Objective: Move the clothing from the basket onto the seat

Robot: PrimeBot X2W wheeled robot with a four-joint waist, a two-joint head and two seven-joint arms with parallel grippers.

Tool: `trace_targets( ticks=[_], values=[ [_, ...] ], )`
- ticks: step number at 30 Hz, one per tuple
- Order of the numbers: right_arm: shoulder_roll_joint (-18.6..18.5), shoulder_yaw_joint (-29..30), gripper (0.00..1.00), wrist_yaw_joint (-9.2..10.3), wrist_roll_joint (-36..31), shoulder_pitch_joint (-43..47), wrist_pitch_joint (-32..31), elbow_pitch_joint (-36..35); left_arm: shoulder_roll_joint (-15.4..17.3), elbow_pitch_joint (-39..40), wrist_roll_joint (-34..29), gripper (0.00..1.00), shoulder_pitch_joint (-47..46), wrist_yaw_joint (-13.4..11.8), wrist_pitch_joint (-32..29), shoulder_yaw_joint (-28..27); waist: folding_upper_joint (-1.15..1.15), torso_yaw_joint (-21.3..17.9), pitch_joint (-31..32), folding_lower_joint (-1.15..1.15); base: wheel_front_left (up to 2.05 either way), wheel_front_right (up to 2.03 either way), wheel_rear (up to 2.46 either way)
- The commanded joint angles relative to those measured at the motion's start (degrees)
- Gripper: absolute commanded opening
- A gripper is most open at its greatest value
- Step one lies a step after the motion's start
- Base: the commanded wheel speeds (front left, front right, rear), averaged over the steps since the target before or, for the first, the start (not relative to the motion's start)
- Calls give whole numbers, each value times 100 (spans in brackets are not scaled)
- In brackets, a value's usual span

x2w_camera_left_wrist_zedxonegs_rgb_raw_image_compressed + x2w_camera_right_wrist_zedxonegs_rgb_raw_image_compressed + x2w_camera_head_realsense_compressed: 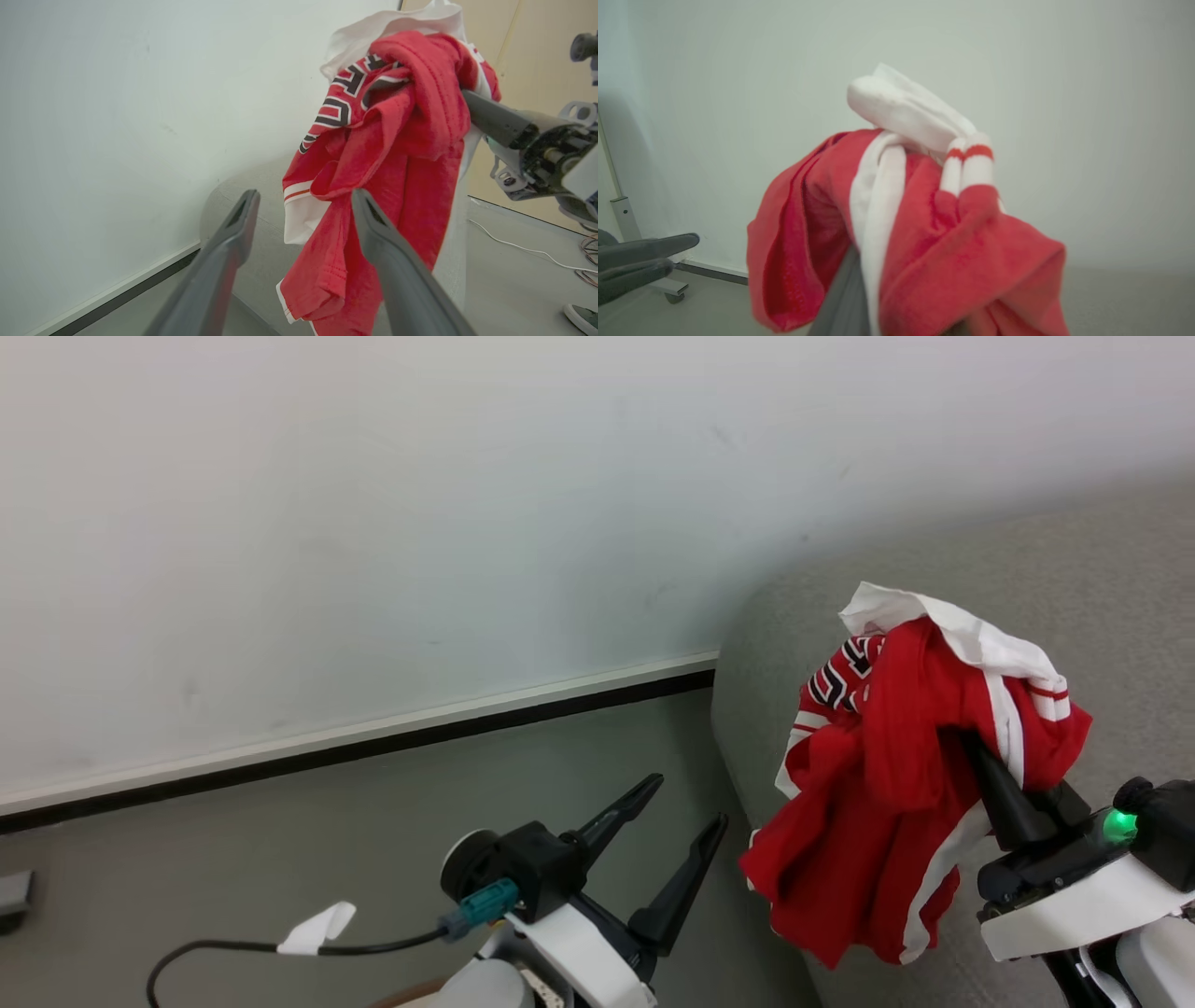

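- Your left end effector (686, 800) sits low in the head view, over the floor (373, 831). Its two dark fingers are spread wide and it carries nothing.
- A black cable (233, 947) with a white tag (317, 926) runs off its wrist to the left.
- In the left wrist view the same spread fingers (224, 252) point toward the hanging clothing (392, 154) and stop just short of it.
- Your right end effector (980, 761) is at the lower right, clenched on the clothing (887, 784). Its fingertips are buried in the red folds, and a green light glows on its wrist.
- The clothing is a bunched red jersey with white panels, white stripe trim and black-and-white lettering. It hangs off those fingers, with a white fold on top and the red hem drooping lowest.
- The right wrist view shows the fabric (934, 224) draped over the dark finger (843, 294).
- The bundle hangs at the rounded end of the grey sofa (1074, 597). You cannot tell whether the low hem touches the upholstery.
- Farther back, a white-and-black baseboard (373, 742) runs under the pale wall (373, 523).
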State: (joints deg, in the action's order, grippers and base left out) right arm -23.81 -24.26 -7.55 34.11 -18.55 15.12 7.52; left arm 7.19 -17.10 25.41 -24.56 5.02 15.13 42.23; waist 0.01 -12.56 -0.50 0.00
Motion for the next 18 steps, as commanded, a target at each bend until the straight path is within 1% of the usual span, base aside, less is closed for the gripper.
trace_targets(
  ticks=[1,11,18],
  values=[
    [-42,80,0,12,-74,28,2,-106,-8,-39,-108,100,81,24,2,-37,-1,-292,-62,0,0,0,0],
    [-7,395,0,12,-175,119,2,-377,-83,-185,-380,100,149,140,3,-127,-1,-939,-171,0,0,0,0],
    [14,476,0,12,-179,93,2,-508,-154,-247,-530,100,139,186,3,-180,-1,-1185,-246,0,0,0,0]
  ],
)
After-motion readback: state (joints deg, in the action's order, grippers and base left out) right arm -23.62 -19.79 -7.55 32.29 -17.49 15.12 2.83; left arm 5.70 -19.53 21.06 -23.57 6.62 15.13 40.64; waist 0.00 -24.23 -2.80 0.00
